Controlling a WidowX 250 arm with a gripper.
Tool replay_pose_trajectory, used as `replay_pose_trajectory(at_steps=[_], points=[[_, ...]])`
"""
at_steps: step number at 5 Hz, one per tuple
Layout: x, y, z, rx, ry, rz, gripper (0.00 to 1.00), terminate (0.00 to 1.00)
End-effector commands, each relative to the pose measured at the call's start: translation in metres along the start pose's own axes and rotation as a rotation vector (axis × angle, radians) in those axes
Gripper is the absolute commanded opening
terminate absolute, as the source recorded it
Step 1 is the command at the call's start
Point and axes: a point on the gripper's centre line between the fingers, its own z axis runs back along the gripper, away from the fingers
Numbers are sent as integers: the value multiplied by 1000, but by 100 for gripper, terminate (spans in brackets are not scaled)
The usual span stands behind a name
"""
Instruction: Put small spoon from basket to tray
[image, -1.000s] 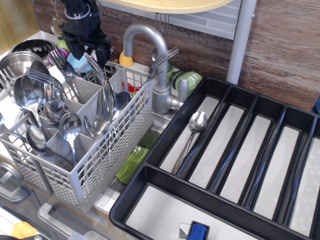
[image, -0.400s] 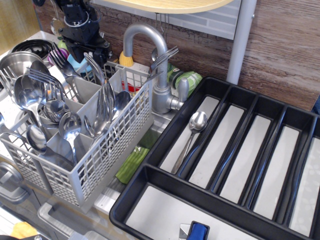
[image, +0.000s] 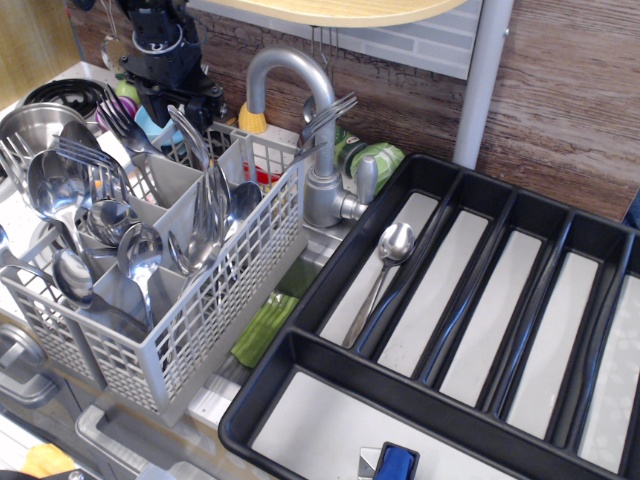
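Observation.image: tool (image: 172, 100) barely shifted above basket (image: 215, 300); small spoon (image: 385, 262) unmoved in tray (image: 300, 345).

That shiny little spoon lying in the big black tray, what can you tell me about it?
The small shiny steel spoon looks like polished metal, with an oval bowl and a slim straight handle. It lies flat, bowl facing up and pointing toward the wall, handle running toward the camera. It rests alone in the leftmost long compartment of the large black plastic tray, on the pale grey lining and close to the right-hand divider. Nothing grips it; the black robot gripper is far off, above the light grey lattice basket.
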Motion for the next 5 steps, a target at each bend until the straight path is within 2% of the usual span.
replay_pose_trajectory(at_steps=[1, 2, 3, 4, 5], points=[[11, 3, 75, 123, -3, 19, 0, 0], [10, -4, 113, 162, 58, 43, 0, 0], [7, -17, 145, 207, 94, 75, 0, 0], [11, -42, 181, 261, 106, 122, 0, 0], [17, -63, 205, 269, 101, 135, 0, 0]])
